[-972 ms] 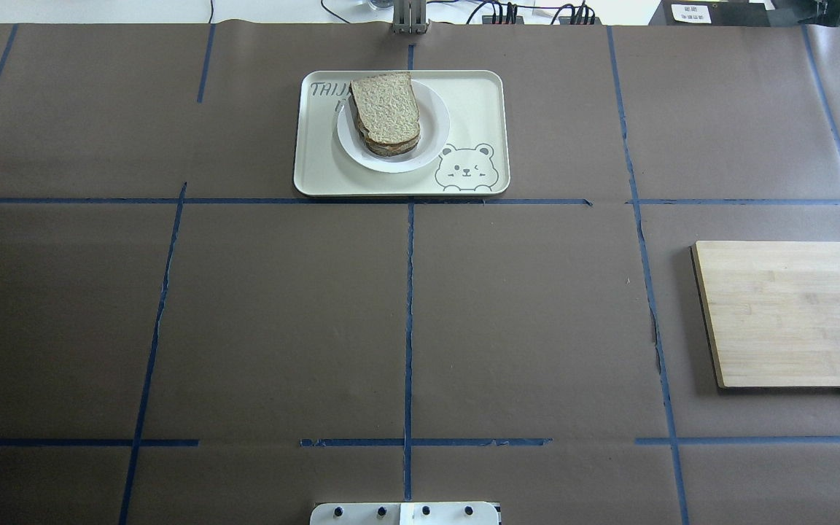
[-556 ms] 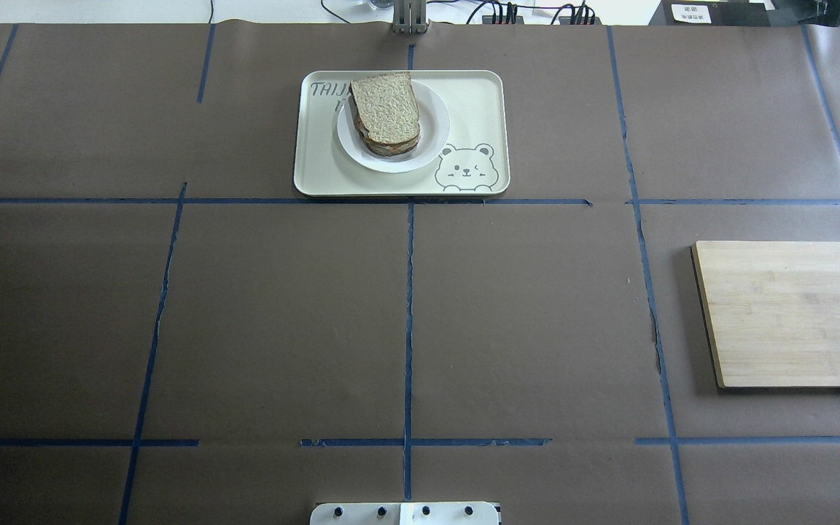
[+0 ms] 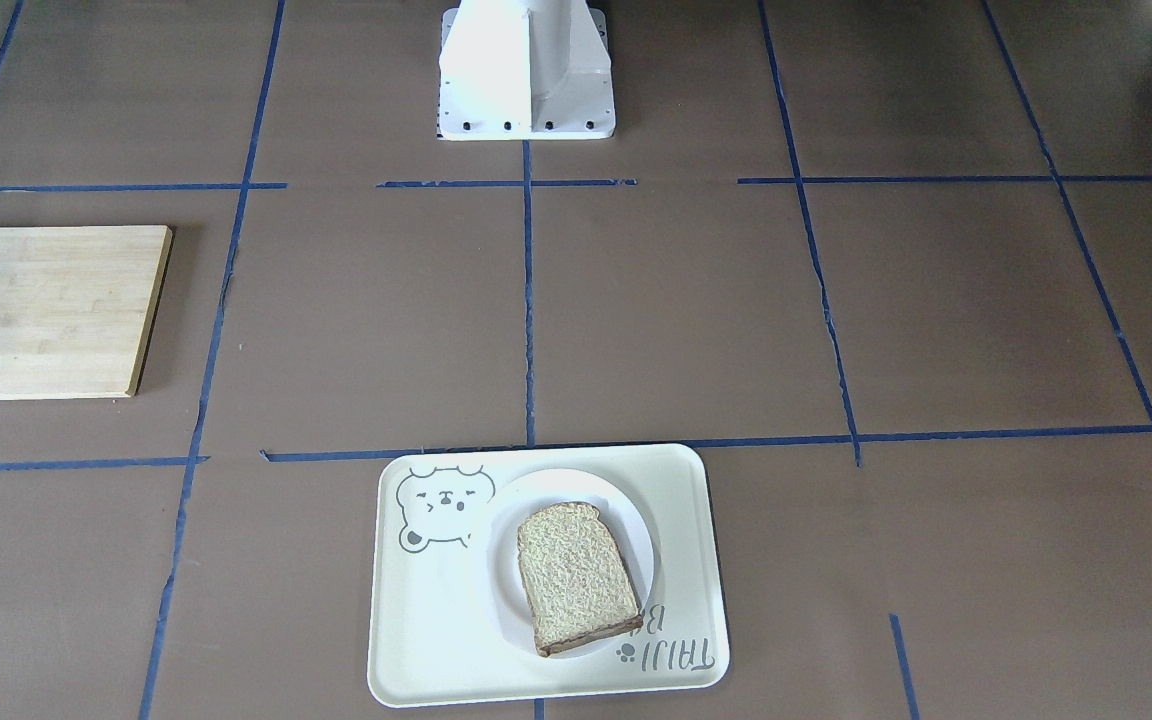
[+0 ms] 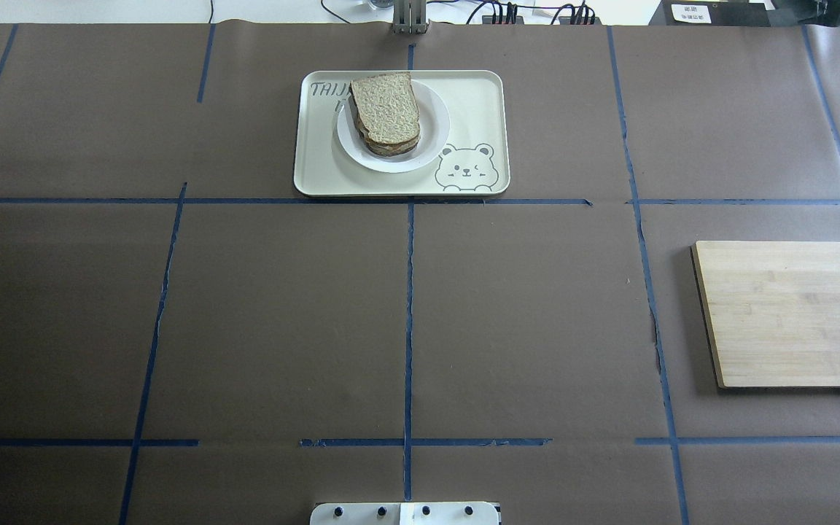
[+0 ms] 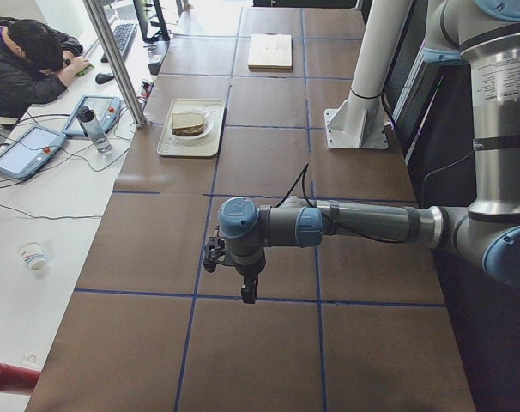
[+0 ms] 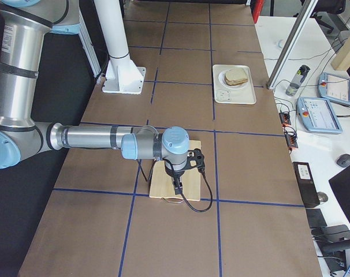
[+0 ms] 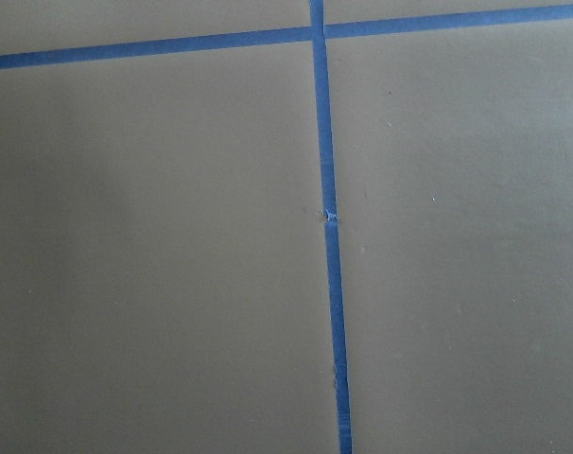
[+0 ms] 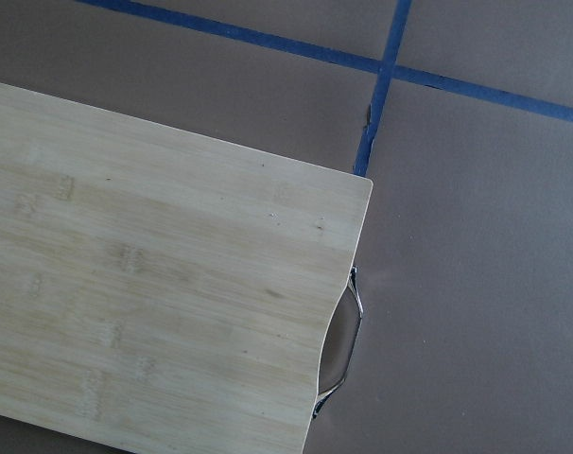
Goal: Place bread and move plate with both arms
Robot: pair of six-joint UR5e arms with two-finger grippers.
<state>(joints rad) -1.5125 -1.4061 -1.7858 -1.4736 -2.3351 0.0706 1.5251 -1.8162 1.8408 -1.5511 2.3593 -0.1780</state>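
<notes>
**Bread on plate, plate on tray — both grippers well away**

Look to the tray at the far middle of the counter. Find the plate about the tray's middle, and on it the bread, topping a darker layer underneath. Lies with its long axis across the tray's short way, slightly skewed, rounded top toward the robot's side. Touches no gripper.

Find the left gripper well apart from the tray, off to the tray's left and nearer the robot, over bare counter. From there, reach the bread by going forward and to the robot's right.

Find the right gripper well apart on the tray's other side, also nearer the robot, above the wooden board. From there, reach the bread by going forward and to the robot's left.

Cannot tell for either gripper whether apart or together — seen only from the counter's ends. Cannot tell which hangs nearer the tray either.

Judging by the layout, looks finished or nearly so. Any further move calls for a long approach toward the tray.
</notes>
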